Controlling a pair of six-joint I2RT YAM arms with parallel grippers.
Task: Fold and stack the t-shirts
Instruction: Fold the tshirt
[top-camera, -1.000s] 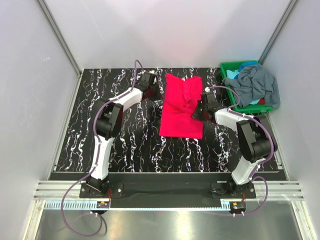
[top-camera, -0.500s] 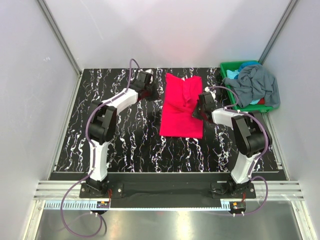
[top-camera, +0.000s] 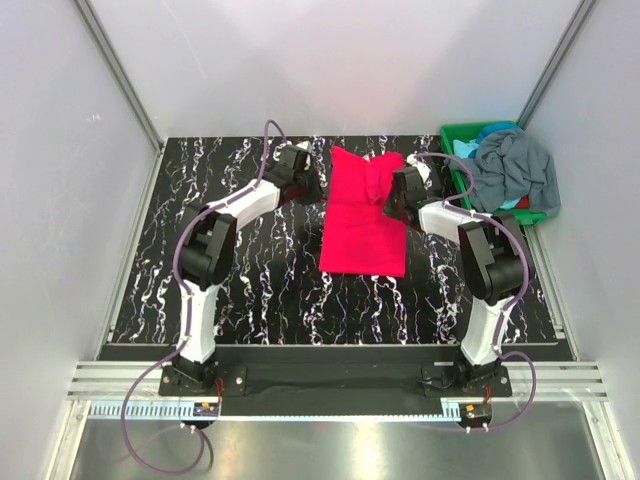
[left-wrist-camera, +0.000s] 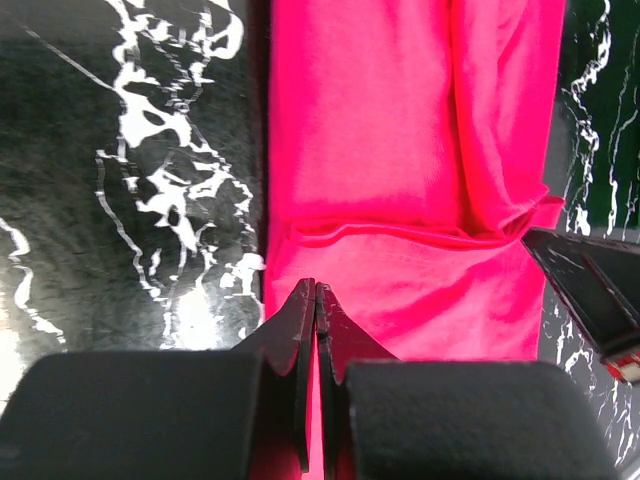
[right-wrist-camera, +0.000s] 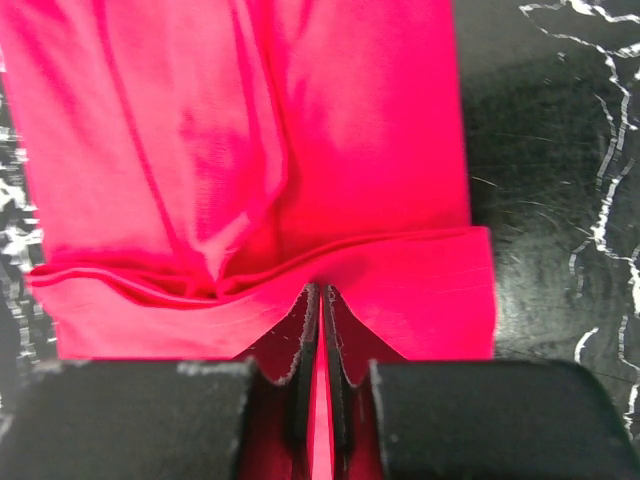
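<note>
The magenta t-shirt (top-camera: 362, 220) lies partly folded in the middle of the black marbled table, with a folded layer over its far half. My left gripper (top-camera: 313, 184) is at the shirt's far left edge, shut on the cloth at the fold line (left-wrist-camera: 315, 290). My right gripper (top-camera: 392, 196) is at the far right edge, shut on the cloth at the same fold (right-wrist-camera: 320, 292). The shirt fills the middle of the left wrist view and most of the right one. The slate grey-blue t-shirt (top-camera: 518, 168) and the light teal-blue one (top-camera: 464, 149) lie crumpled in the bin.
A green plastic bin (top-camera: 449, 132) stands at the far right corner, with cloth hanging over its rim. The black marbled table (top-camera: 250, 270) is walled by white panels. The tip of my right gripper shows at the right edge of the left wrist view (left-wrist-camera: 590, 285).
My left gripper has moved right to the shirt's left edge. My right gripper has moved farther up the shirt's right edge. The shirt's slanting fold line is now almost straight.
</note>
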